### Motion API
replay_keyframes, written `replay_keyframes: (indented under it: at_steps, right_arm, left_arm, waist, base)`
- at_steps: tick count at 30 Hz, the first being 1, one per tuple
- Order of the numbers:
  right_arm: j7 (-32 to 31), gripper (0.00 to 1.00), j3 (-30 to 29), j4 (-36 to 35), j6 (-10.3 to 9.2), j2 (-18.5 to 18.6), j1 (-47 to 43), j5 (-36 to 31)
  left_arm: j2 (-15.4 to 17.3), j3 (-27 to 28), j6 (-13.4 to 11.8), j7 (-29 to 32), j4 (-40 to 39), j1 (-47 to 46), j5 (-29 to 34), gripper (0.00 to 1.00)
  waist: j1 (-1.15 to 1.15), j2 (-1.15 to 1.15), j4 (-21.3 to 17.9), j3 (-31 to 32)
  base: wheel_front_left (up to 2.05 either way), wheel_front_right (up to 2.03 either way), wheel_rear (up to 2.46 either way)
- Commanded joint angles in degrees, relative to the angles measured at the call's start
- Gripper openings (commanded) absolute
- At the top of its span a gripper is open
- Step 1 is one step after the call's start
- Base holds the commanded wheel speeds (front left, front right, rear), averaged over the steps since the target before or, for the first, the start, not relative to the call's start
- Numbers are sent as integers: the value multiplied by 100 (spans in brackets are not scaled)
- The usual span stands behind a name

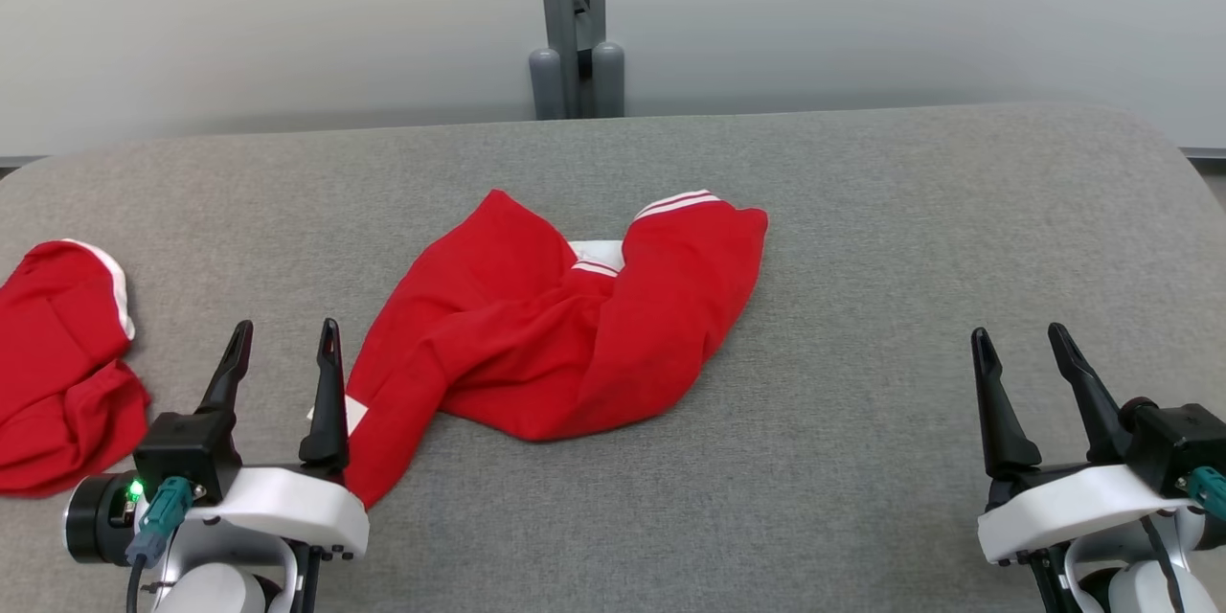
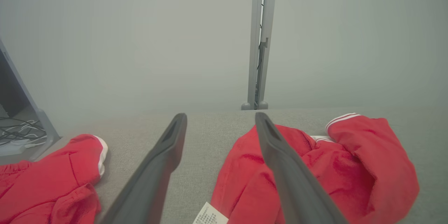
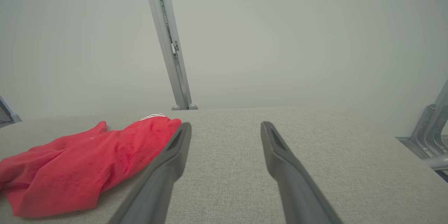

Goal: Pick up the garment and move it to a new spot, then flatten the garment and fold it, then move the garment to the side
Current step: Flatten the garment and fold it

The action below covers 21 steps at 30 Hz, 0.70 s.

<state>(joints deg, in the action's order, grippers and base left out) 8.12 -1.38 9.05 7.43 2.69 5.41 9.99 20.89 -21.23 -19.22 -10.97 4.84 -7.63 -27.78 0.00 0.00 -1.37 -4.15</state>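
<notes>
Okay, head view: left gripper [image 1: 287, 326] jaws spread, holding nothing, red garment [image 1: 556, 345] just right of its right finger; spare red cloth [image 1: 57, 374] off to its left. Right gripper [image 1: 1017, 331] also spread, garment well to its left, over bare table [image 1: 862, 211]. Left wrist view: garment [image 2: 350, 168] behind the right finger, label [image 2: 210, 215] between the fingers. Right wrist view: garment [image 3: 77, 168] left of the left finger.

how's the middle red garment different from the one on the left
The middle garment lies crumpled at the table's centre; the left garment is bunched at its left edge. The middle garment lies right of the left end effector, the left garment left of it. Both are red with white stripes.
</notes>
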Motion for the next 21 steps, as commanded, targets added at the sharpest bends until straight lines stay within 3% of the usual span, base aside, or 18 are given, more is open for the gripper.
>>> replay_keyframes:
  at_steps: [1,8,15,18,21]
  right_arm:
    - [-8,100,-16,-19,11,37,-29,-22]
    - [-50,100,-131,10,11,38,39,-96]
    - [-237,100,-365,252,11,37,440,-214]
    - [-333,100,-413,550,11,107,806,-186]
    - [-520,100,-296,1150,12,428,1382,-119]
  left_arm:
    - [0,35,14,-69,30,-144,-11,100]
    - [-90,36,103,-202,174,-310,-15,100]
    - [-224,-12,254,-315,284,-546,36,100]
    - [-275,-65,310,-346,306,-619,89,100]
    - [-363,-103,410,-381,293,-757,131,100]
  waist:
    - [0,0,80,-17]
    - [0,0,392,-64]
    - [0,0,960,-228]
    - [0,0,1272,-329]
    - [0,0,1704,-486]
  base:
    - [0,0,0]
    - [0,0,0]
    - [0,0,0]
    - [0,0,0]
    - [0,0,0]
